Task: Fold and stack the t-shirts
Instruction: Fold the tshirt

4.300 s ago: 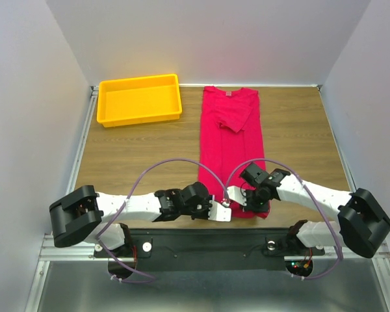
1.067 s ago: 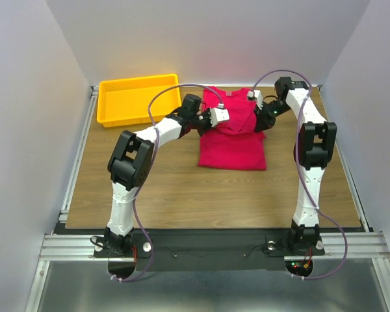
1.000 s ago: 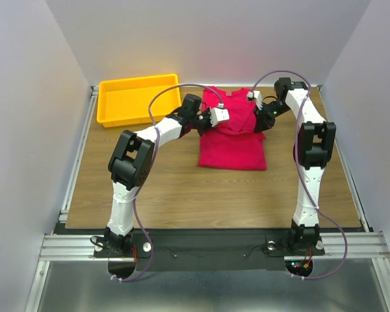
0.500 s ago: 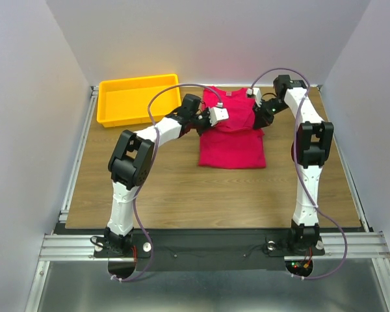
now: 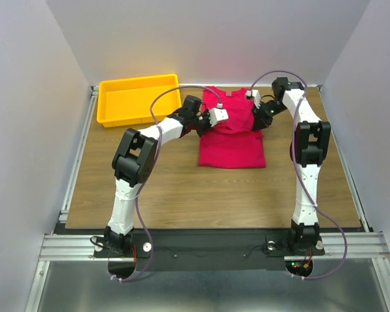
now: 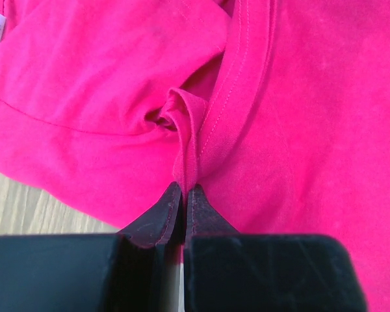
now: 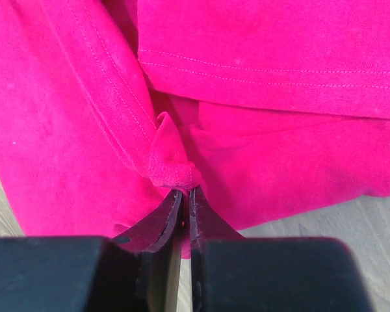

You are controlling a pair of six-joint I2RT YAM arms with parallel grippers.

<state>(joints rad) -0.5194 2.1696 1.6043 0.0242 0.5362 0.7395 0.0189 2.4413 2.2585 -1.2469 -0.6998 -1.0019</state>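
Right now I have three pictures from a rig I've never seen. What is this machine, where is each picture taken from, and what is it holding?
These are two robot arms bolted at the near edge of a wooden table. The wide picture comes from a fixed camera above and behind them. The two close-ups come from cameras on the wrists, each looking past its own two black fingers. On the table lie a crimson-pink t-shirt, folded over on itself, and a yellow plastic tray at the far left. The left gripper is shut on a pinch of the shirt's cloth, and the right gripper pinches another fold.
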